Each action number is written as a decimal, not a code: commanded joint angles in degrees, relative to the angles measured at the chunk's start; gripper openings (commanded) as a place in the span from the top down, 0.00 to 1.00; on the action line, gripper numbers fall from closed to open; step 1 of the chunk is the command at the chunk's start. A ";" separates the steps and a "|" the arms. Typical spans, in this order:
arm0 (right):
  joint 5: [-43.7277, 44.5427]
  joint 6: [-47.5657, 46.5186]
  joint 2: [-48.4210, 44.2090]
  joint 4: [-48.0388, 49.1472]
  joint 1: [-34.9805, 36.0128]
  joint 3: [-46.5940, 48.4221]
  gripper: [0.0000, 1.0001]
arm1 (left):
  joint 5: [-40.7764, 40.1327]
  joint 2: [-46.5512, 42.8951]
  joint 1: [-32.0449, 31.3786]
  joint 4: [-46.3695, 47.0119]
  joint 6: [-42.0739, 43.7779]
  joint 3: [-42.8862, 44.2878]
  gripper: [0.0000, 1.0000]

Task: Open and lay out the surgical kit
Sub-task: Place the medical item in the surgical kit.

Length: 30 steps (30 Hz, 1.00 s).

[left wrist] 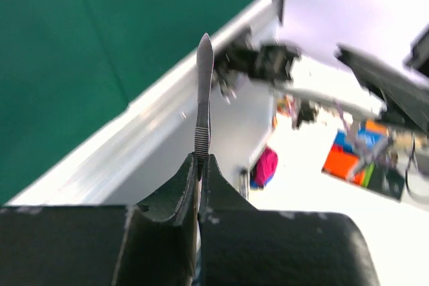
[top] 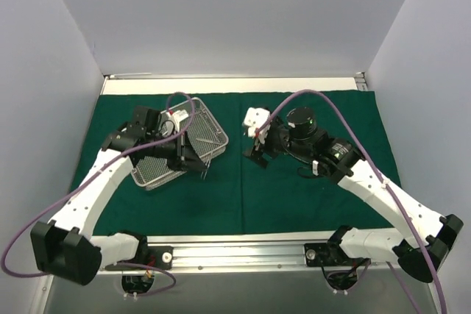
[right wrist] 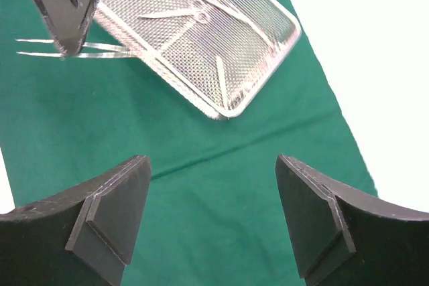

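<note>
The dark green cloth lies spread flat over the table. On its left part rests the silver wire-mesh tray, turned at an angle, with ring-handled instruments and another slender steel piece inside. My left gripper hovers by the tray's right edge, shut on steel tweezers that stick out past its fingertips. In the right wrist view the tweezers hang just above the cloth beside the tray. My right gripper stands open over bare cloth, right of the tray, holding nothing.
White walls enclose the table on three sides. A metal rail runs along the near edge by the arm bases. Purple cables loop over both arms. The cloth's centre and right side are bare.
</note>
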 commanded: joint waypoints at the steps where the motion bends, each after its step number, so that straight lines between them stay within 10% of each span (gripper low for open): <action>1: -5.04 -12.59 1.38 -3.47 2.89 2.68 0.25 | 4.40 -4.50 -2.65 1.18 -2.17 -2.57 0.98; 30: -3.98 -32.74 14.13 -19.39 23.46 12.89 0.51 | 7.74 -9.88 -10.56 0.11 -4.01 -8.37 0.98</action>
